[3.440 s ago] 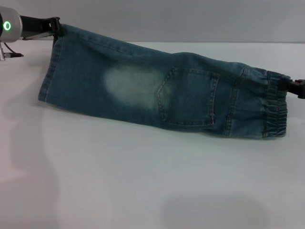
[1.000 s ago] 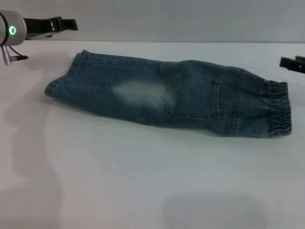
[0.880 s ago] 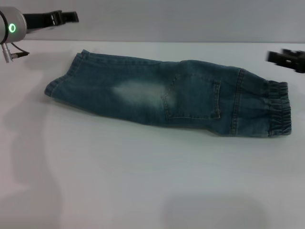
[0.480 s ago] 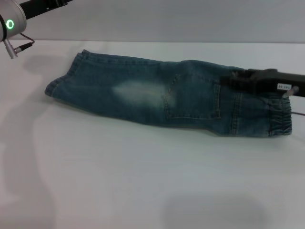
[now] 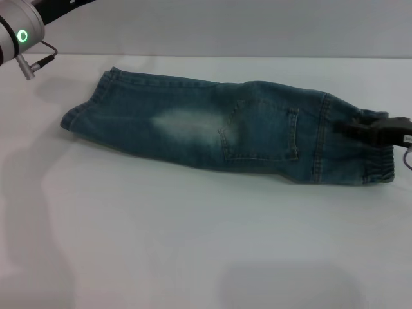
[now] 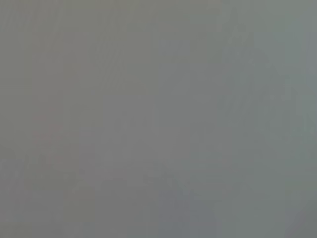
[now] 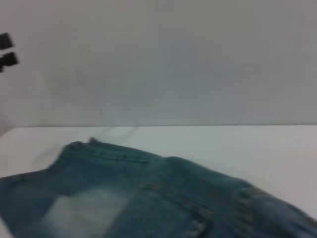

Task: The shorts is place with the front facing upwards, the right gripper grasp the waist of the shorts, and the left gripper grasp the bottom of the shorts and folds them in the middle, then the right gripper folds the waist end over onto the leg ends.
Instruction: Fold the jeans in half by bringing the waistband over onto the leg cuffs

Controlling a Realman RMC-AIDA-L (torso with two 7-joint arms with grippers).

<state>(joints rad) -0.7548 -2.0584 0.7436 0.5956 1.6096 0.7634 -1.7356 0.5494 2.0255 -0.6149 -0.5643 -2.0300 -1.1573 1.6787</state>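
Note:
The blue-green denim shorts [image 5: 212, 129] lie flat on the white table, folded lengthwise, with one pale patch [image 5: 187, 125] and a stitched pocket facing up. The ruffled waist [image 5: 376, 164] is at the right and the leg ends [image 5: 80, 112] at the left. My right gripper [image 5: 351, 127] hovers low over the upper part of the waist, reaching in from the right edge. My left gripper [image 5: 64, 8] is raised at the top left, clear of the shorts. In the right wrist view the left gripper [image 7: 6, 49] shows two prongs standing apart, holding nothing, and the shorts [image 7: 124, 198] fill the lower part.
The white table [image 5: 193, 244] stretches wide in front of the shorts, with a grey wall behind it. The left arm's silver cylinder with its green ring light [image 5: 22, 35] sits at the top left corner. The left wrist view is plain grey.
Both grippers let go of the shorts, which dropped flat. The left arm rose toward the top left. The right gripper swept in over the pocket, then drew back to the waist.

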